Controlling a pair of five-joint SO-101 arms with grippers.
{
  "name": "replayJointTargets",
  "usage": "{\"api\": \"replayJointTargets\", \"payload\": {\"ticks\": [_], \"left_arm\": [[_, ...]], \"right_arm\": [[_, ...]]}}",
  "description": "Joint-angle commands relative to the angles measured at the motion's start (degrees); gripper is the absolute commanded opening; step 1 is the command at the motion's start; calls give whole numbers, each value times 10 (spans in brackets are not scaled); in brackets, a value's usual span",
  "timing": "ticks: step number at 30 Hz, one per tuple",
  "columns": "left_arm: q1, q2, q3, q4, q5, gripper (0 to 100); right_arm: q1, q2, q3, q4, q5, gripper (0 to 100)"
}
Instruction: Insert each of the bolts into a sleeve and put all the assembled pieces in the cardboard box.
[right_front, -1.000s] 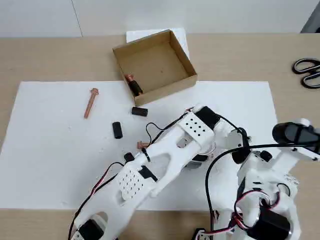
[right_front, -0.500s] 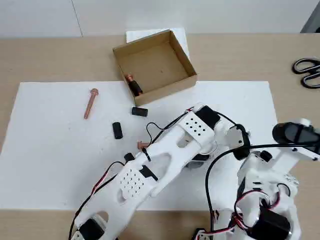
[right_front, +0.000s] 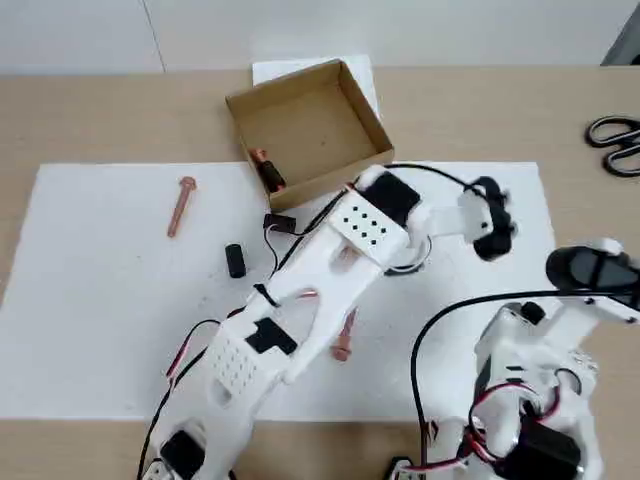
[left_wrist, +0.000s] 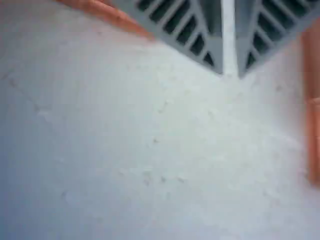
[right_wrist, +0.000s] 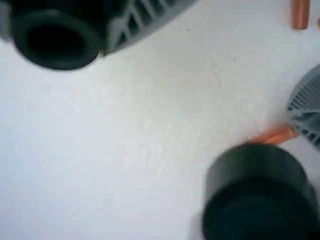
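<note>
left wrist view: left gripper (left_wrist: 229, 70) pinched to a slit over white paper (left_wrist: 150, 150), a bolt (left_wrist: 312, 100) lying near it.

Bright, even light, perhaps from overhead, leaves faint soft shadows on the white sheet (right_front: 100, 300).
</note>
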Motion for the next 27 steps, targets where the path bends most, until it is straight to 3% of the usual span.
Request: {"api": "replayJointTargets", "payload": {"ticks": [1, 10, 16, 19, 22, 27], "left_arm": [[-5, -47, 0, 1, 11, 6], [-16, -47, -3, 1, 15, 9], [-58, -47, -27, -3, 69, 183], [-82, -42, -66, -13, 107, 186], [-94, -42, -82, -60, 192, 186], [-91, -42, -85, -119, 432, 186]], "right_arm": [[1, 1, -3, -7, 1, 4], [1, 1, -3, -7, 1, 4], [1, 1, -3, 1, 1, 4], [0, 1, -3, 1, 1, 4], [0, 1, -3, 1, 1, 4], [0, 1, -3, 1, 1, 4]]}}
